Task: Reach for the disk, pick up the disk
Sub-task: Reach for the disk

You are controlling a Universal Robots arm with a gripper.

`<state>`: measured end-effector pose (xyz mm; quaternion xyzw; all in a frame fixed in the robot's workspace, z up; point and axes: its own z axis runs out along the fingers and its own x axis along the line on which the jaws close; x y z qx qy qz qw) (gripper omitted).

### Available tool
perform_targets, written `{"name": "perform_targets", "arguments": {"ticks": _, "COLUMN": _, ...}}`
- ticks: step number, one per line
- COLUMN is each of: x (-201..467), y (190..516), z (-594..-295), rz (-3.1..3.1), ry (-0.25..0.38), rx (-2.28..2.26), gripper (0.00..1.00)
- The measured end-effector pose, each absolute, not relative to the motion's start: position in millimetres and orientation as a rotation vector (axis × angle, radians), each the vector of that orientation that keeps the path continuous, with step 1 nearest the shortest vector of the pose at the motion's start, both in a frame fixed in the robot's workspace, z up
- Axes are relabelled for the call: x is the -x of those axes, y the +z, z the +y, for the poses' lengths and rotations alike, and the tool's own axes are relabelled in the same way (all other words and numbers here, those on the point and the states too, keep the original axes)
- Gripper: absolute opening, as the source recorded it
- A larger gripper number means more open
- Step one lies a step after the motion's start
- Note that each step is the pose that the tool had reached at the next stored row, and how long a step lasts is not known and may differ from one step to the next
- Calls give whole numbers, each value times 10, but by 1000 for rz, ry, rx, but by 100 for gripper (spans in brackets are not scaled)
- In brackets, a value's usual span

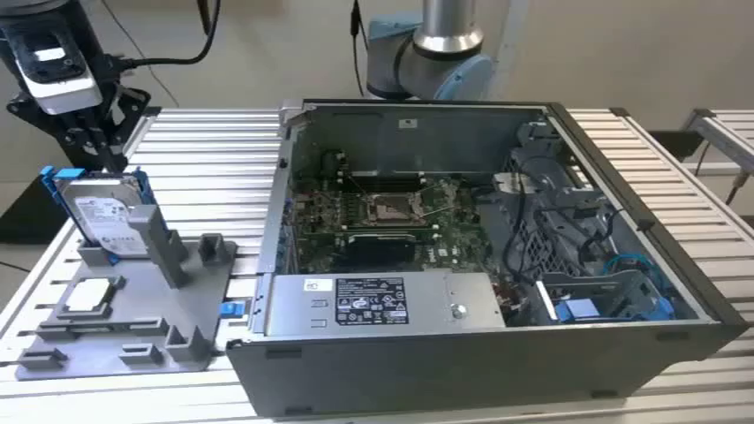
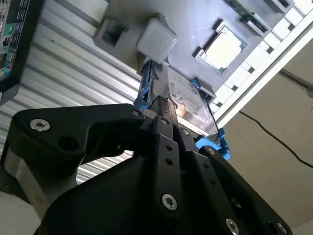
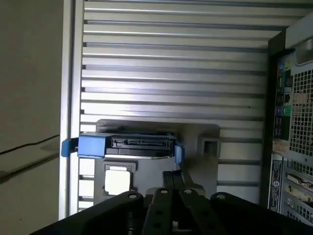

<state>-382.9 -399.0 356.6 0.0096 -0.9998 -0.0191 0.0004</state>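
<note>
Disk (image 1: 106, 216) upright, just beneath pincer (image 1: 109, 161)

Colours you are viewing
The disk (image 1: 109, 216) is showing silver, white label, bright blue bracket; the holder (image 1: 136, 314) is showing plain grey, the table (image 1: 212, 141) ribbed silver.

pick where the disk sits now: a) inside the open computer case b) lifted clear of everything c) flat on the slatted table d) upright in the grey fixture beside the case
d: the disk stands on edge in the grey fixture, outside the computer case
</note>
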Motion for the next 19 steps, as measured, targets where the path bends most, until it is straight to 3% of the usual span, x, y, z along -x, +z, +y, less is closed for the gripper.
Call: {"name": "perform_targets", "arguments": {"ticks": 19, "x": 3956, "y": 3565, "z": -3912, "rz": -3140, "ry": -60, "rx": -30, "gripper": 0}}
